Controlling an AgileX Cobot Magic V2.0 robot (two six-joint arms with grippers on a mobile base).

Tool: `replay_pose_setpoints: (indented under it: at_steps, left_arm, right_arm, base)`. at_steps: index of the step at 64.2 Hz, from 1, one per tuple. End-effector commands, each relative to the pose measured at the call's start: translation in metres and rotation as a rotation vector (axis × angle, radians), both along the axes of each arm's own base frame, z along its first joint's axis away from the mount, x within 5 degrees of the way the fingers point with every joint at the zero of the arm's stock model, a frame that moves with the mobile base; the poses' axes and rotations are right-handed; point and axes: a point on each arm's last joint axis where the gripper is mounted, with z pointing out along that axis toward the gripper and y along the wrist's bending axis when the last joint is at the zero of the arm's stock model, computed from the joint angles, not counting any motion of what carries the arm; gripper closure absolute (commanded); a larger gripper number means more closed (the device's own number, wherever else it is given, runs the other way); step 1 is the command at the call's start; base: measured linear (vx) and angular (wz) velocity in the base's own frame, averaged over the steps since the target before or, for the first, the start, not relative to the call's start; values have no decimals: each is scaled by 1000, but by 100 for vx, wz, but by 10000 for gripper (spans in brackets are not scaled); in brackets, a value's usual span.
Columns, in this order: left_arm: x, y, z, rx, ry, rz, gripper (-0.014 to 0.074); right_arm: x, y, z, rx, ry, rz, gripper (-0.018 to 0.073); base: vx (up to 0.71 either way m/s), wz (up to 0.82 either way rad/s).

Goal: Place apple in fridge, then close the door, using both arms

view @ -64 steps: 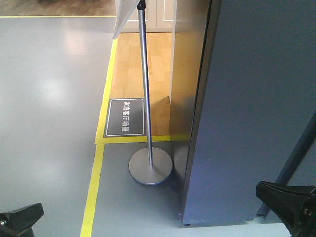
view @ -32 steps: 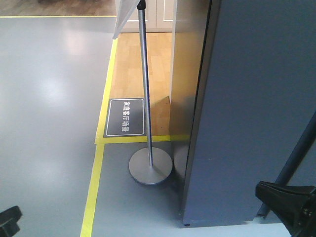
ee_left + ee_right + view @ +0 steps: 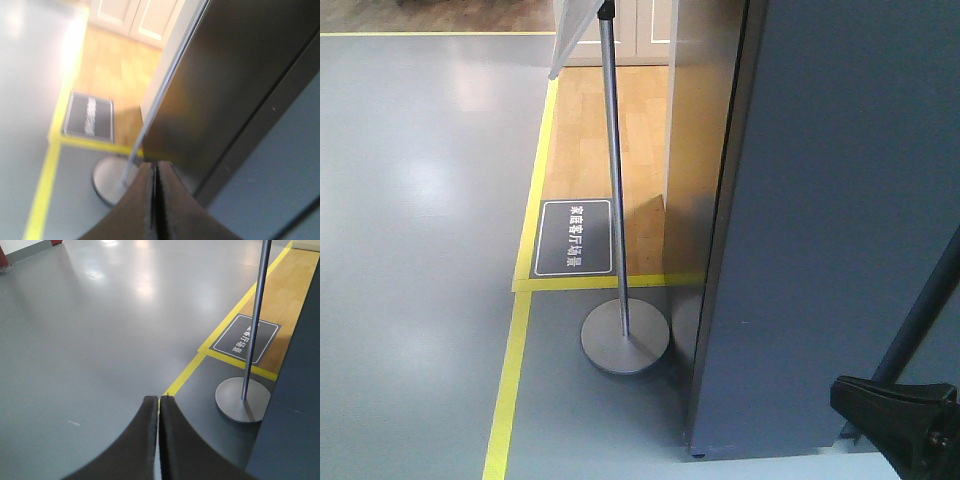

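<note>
Both empty: left end effector (image 3: 155, 200) pressed closed, right end effector (image 3: 159, 440) likewise. Fridge (image 3: 840, 220) just beyond the left one, its door (image 3: 225, 85) seemingly closed. Apple unseen, probably inside. Likely finishing: pull both arms clear.

A dark floor sign (image 3: 574, 237) with a thin white border lies flat on the wood floor, just inside the yellow tape line and near the stand base. It carries one line of white Chinese characters, running sideways in the front view; they seem to read 家庭客厅场景, though the strokes are small. The same sign (image 3: 245, 338) shows in the right wrist view, and in the left wrist view (image 3: 89, 115) it is too blurred to read.
</note>
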Motion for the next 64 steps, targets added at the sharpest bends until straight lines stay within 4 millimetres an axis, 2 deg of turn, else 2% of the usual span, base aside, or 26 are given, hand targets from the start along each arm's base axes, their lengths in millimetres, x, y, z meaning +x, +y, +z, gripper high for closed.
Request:
replay_pose_setpoints:
  at_steps: [1,14,30,38,64]
  left_arm:
    - [-5,3,-4,53,-72,19,604]
    - [-9,11,-6,129,-76,102,604]
    - [-9,12,-5,169,-88,113,604]
    - [-8,13,-3,269,-116,111,604]
    - [-8,12,-3,223,-117,109,604]
  right_arm:
    - [2,1,10,42,-30,-11,563]
    - [1,2,10,48,-24,3,563]
    - [1,2,10,53,-23,6,563]
    - [1,2,10,55,-23,6,563]
    - [1,2,10,55,-22,5,563]
  base:
    - [0,0]
    - [0,0]
    - [0,0]
    - [0,0]
    - [0,0]
